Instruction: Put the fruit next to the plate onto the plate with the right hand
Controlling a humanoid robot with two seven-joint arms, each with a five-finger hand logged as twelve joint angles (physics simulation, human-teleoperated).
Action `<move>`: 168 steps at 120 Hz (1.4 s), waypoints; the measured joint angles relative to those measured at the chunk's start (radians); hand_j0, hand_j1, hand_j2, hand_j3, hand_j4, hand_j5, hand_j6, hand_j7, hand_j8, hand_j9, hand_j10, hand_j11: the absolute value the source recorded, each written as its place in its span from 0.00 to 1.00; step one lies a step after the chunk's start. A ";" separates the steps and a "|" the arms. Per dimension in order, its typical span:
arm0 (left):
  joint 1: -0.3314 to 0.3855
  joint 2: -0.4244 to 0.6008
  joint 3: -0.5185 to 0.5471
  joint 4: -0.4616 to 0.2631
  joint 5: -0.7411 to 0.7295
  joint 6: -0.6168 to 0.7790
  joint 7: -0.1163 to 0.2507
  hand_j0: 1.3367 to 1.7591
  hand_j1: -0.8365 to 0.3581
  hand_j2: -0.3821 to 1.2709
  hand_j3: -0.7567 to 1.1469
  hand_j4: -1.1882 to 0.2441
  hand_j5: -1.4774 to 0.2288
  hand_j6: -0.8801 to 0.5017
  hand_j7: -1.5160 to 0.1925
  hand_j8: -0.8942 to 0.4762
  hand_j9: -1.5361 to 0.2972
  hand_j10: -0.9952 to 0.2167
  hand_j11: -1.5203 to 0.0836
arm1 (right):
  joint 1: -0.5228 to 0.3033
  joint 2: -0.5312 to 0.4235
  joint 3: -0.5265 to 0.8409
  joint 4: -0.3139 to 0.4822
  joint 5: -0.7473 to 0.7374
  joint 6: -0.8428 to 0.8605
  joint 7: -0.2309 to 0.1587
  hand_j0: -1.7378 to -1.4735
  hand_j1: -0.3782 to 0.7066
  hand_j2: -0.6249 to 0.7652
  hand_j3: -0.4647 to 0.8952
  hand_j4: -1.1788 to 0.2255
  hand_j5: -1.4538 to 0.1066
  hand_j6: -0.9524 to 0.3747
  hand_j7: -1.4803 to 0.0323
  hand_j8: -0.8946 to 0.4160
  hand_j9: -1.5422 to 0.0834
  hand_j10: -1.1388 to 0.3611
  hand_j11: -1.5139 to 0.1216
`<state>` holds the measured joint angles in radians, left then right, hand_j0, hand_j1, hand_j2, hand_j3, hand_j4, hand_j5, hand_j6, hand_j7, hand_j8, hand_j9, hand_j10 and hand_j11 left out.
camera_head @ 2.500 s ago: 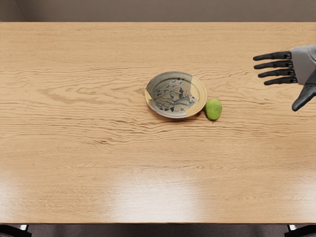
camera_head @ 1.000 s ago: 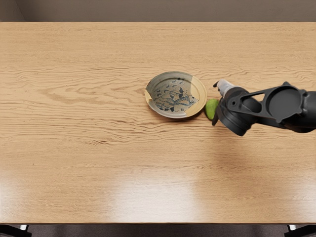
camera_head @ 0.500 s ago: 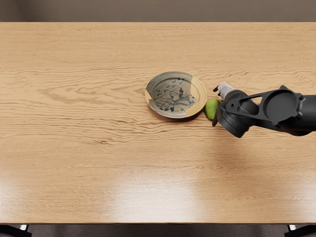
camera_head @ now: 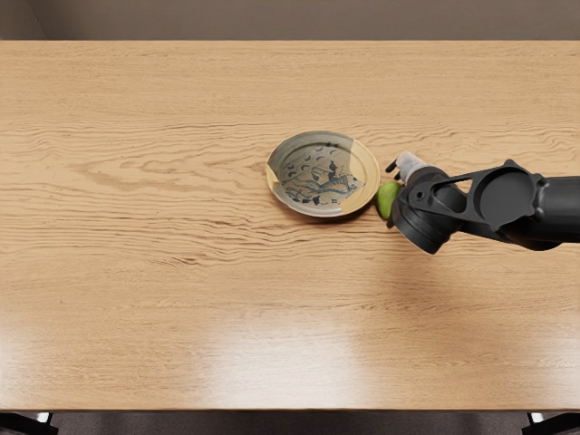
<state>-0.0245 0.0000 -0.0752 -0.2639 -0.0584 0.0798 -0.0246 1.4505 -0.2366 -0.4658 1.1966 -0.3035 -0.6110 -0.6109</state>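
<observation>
Right hand hangs low over the green fruit, reaching in from 3 o'clock on a black arm that enters across the right edge of the wooden counter. From the head view, the bulky round wrist joint covers nearly all of the hand. Only a pale grey part at its 12 o'clock side and a few small dark bits show around the fruit. Whether the hand is clamped on the fruit, merely against it, or still apart from it cannot be told. The fruit is not on the plate. It sits just beside the rim, at about 4 o'clock from the plate's centre, and only its left part shows, the rest hidden under the hand. Whether fruit and rim touch cannot be told. The plate is round, with a tan rim and a grey-blue pattern inside. It lies flat on the counter a little toward 1 o'clock of the counter's middle.
</observation>
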 joint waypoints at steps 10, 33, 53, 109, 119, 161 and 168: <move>0.000 0.000 0.000 0.000 0.000 0.000 0.000 0.76 0.99 0.23 0.40 0.83 0.87 0.64 0.89 0.65 0.84 0.82 0.95 | -0.001 0.001 0.000 -0.001 0.000 0.000 0.000 0.30 0.41 0.40 0.34 0.59 0.64 0.46 0.68 0.42 0.67 0.53 0.65; 0.000 0.000 0.000 0.000 0.000 0.000 0.000 0.76 0.99 0.23 0.40 0.83 0.87 0.64 0.89 0.65 0.84 0.82 0.95 | -0.017 0.002 0.000 -0.013 -0.002 0.001 0.001 0.31 0.56 0.47 0.34 0.55 0.57 0.41 0.62 0.37 0.60 0.48 0.58; 0.000 0.000 0.000 0.000 0.000 0.000 0.000 0.76 0.99 0.23 0.40 0.83 0.87 0.64 0.89 0.65 0.84 0.82 0.95 | -0.025 -0.005 0.000 -0.021 -0.014 0.002 0.000 0.33 0.60 0.71 0.34 0.48 0.40 0.44 0.43 0.29 0.43 0.34 0.41; 0.001 0.000 0.000 0.000 0.000 0.000 0.000 0.76 0.99 0.23 0.40 0.83 0.87 0.64 0.89 0.65 0.84 0.82 0.95 | -0.046 -0.261 0.354 -0.065 -0.010 0.181 0.000 0.33 0.50 0.63 0.34 0.38 0.22 0.36 0.25 0.21 0.27 0.19 0.25; 0.000 0.000 0.000 0.000 0.000 0.000 0.000 0.76 0.99 0.23 0.40 0.83 0.87 0.64 0.89 0.65 0.84 0.82 0.95 | -0.066 -0.258 0.447 -0.066 -0.005 0.296 -0.001 0.34 0.50 0.60 0.34 0.40 0.20 0.36 0.24 0.22 0.26 0.19 0.24; 0.000 0.000 0.000 0.000 0.000 0.000 0.000 0.76 0.99 0.23 0.40 0.83 0.87 0.64 0.89 0.65 0.84 0.82 0.95 | -0.101 -0.089 0.581 -0.215 -0.035 0.452 0.000 0.32 0.36 0.54 0.34 0.55 0.44 0.48 0.48 0.36 0.48 0.38 0.46; 0.000 0.000 0.000 0.000 0.000 0.000 0.000 0.76 0.99 0.23 0.40 0.83 0.87 0.64 0.89 0.65 0.84 0.82 0.95 | -0.111 -0.069 0.584 -0.247 -0.055 0.457 0.000 0.32 0.28 0.52 0.34 0.62 0.55 0.53 0.60 0.44 0.59 0.47 0.57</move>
<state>-0.0245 0.0000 -0.0752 -0.2639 -0.0584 0.0798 -0.0246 1.3398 -0.3060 0.1180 0.9494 -0.3581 -0.1540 -0.6110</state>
